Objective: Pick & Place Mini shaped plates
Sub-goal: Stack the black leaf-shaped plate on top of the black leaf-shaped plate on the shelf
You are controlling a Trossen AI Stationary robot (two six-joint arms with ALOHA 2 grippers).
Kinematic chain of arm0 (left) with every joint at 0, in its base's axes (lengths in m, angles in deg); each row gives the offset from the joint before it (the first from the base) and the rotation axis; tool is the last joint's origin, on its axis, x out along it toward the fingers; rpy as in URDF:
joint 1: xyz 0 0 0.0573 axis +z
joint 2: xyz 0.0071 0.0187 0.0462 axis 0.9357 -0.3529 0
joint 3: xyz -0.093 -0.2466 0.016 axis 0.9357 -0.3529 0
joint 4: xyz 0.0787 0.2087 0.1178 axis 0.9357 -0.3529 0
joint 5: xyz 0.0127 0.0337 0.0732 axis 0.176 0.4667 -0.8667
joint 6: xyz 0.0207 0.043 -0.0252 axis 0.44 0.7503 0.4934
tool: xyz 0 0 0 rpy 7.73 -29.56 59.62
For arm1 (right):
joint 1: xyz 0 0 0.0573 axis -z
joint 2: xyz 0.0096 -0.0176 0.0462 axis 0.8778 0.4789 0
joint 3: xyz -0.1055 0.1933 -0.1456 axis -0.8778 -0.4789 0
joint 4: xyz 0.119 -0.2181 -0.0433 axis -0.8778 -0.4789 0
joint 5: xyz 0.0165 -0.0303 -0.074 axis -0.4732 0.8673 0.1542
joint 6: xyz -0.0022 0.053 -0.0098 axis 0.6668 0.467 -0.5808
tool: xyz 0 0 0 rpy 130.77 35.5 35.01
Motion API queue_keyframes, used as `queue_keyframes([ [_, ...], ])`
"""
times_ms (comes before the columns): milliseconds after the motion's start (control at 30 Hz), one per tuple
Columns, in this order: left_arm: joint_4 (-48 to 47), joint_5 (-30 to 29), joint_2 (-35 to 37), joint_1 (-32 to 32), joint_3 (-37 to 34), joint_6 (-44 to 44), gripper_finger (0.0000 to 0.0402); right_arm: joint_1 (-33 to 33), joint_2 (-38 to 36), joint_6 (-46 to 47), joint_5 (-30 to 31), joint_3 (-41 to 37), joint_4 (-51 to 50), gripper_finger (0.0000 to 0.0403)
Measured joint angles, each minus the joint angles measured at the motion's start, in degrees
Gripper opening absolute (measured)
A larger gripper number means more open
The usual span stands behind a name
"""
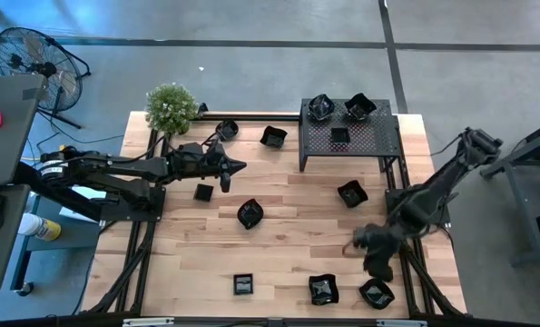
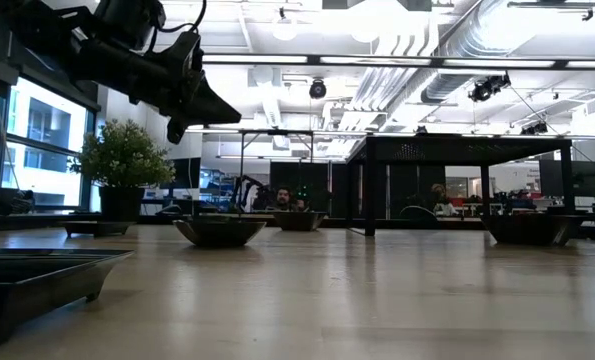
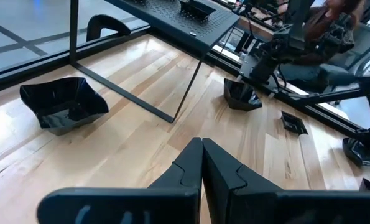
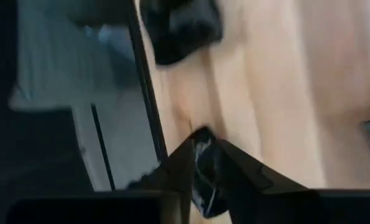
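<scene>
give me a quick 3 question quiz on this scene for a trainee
1. True or false: the left end effector has its fingers pressed shut with nothing between them.
2. How many mini plates sit on top of the perforated stand? A) one B) three C) five
3. Which corner of the table holds the green plant, as the high view shows it?

Key
1. True.
2. B: two wavy-edged ones at the back and a small square one in the middle.
3. The top left corner.
</scene>
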Motion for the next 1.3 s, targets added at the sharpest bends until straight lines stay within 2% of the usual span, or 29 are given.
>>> queue_keyframes([
  [200, -0.9, 0.0, 0.0, 0.0, 0.0, 0.0, 0.0001, -5.0, 9.3, -4.1, -2.7, 0.0, 3.4, 0.0112],
  [433, -1.0, 0.1, 0.0, 0.0, 0.0, 0.0, 0.0001, -5.3, 17.3, -10.3, -2.3, 0.0, 3.4, 0.012],
  [667, -1.1, 0.2, 0.0, 0.0, 0.0, 0.0, 0.0001, -5.2, 22.1, -16.6, -5.9, 0.0, 6.3, 0.0102],
  [833, -1.1, 0.2, 0.0, 0.0, 0.0, -0.2, 0.0001, -5.2, 23.6, -18.6, -6.4, 0.0, 6.4, 0.0076],
  [1067, -1.1, 0.2, 0.0, 0.0, 0.0, -0.2, 0.0001, -4.7, 23.6, -18.0, -6.1, 0.0, 6.8, 0.0011],
  [1300, -1.2, 0.2, 0.0, 0.0, 0.0, -0.2, 0.0001, -1.5, 20.5, -16.4, -4.4, 0.0, 6.8, 0.0005],
])
